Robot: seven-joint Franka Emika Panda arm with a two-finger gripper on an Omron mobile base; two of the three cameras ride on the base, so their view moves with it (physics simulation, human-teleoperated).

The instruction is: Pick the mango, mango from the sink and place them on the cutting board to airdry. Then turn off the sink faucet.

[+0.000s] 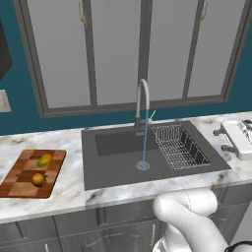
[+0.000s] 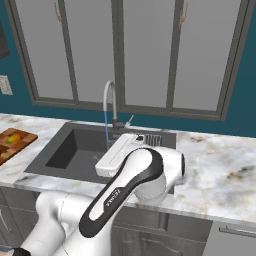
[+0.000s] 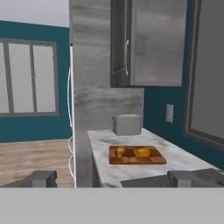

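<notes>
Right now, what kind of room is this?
A simulated kitchen: marble counter with a dark sink, running faucet, and a cutting board holding two mangos.

The arm [image 2: 135, 175] is glossy white, bulbous links with a black strip (small grey lettering, unreadable) along one.

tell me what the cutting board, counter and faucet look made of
Cutting board: wood, matte, judging by its checkered light and dark brown blocks. Counter: likely marble or similar stone, white with grey-brown veining. Faucet: apparently metal, a smooth silver-grey gooseneck.
</notes>
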